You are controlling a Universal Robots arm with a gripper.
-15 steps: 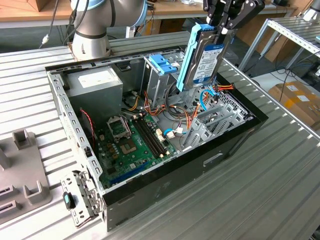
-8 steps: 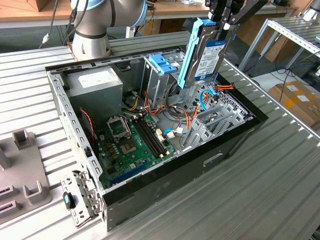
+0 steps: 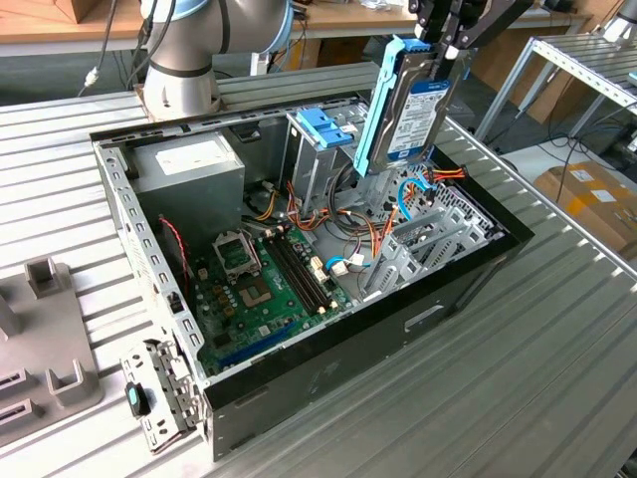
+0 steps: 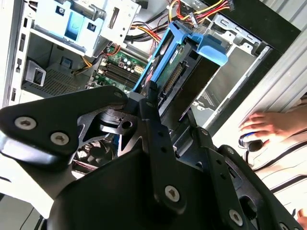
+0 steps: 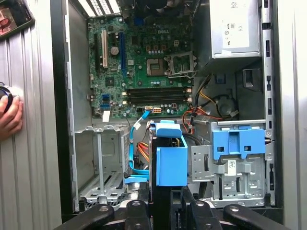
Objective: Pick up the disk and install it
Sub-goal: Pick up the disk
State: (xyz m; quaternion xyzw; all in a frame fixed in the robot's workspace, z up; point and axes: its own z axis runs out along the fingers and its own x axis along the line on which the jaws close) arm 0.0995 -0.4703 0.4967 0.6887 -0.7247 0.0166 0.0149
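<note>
1. grey fixture [image 3: 45, 339]: at the exterior view's left edge, on the slatted metal table [image 3: 518, 378], apart from the case.
2. latch plate [image 3: 159, 393]: bare metal with a blue tab, swung outward at the case's near left corner.
3. computer case [image 3: 338, 349]: black, lying on its side, open on top.
4. arm base [image 3: 179, 60]: behind the case's far left corner.
5. power-supply box [image 3: 189, 169]: grey with a white sticker, inside the case at the far left.
6. motherboard [image 3: 264, 289]: green, flat on the case floor, in front of the power-supply box.
7. tall metal cage [image 3: 304, 169]: upright in mid-case, topped by a blue bracket [image 3: 323, 127].
8. disk [image 3: 408, 110]: silver, with a white-and-blue label, in a light-blue carrier. It is held on edge and slightly tilted, in the air above the case, just right of the tall metal cage. In the first wrist view it hangs over the gap between that cage and the empty drive bay [image 5: 100, 163], and it sits in no bay.
9. gripper [image 3: 435, 45]: black, at the top of the exterior view. Its fingers [image 4: 152, 96] are clamped narrow on the disk's upper end, one on each side.
10. cables [image 3: 443, 174]: orange, yellow and blue, below the disk.
11. shelf frame [image 3: 587, 60] and cardboard box [image 3: 587, 194]: beyond the table, at the exterior view's right.
12. person's hand [image 4: 268, 125]: on the table beside the case, over a small dark object.
</note>
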